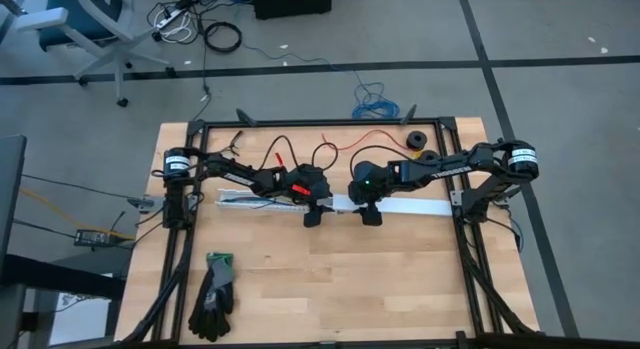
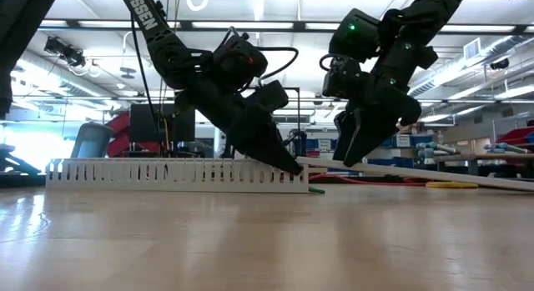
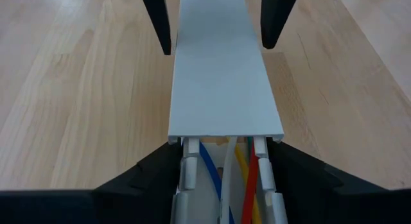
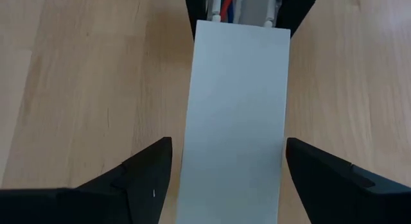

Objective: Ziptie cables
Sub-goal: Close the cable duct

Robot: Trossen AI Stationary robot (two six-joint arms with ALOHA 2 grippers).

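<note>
At the middle of the worktop (image 1: 330, 279) lies a white slotted channel (image 2: 175, 174), and the cables (image 3: 237, 179) sit inside it: blue, white, yellow and red strands show at the open end of the lid (image 3: 225, 83) in the left wrist view. The lid is a flat grey-white strip covering part of the channel and running on toward the right arm.

The left tool (image 1: 312, 217) straddles the channel just where the lid ends, its fingers (image 3: 302, 179) spread to either side of the channel walls; whether they press on the walls I cannot tell. The right tool (image 1: 371, 217) hangs over the lid a little further along, facing the left one, its fingers (image 4: 144, 179) spread wide with wood showing between each finger and the lid's edges, so it holds nothing.

As for progress, no zip tie shows around the cables anywhere, and none lies on the worktop that I can make out. The wires look already laid in the channel and the lid looks partly fitted or partly drawn off; which of the two I cannot say. The binding itself seems wholly left to do. A pair of gloves (image 1: 213, 294) lies near the front left corner, well apart from the work.
</note>
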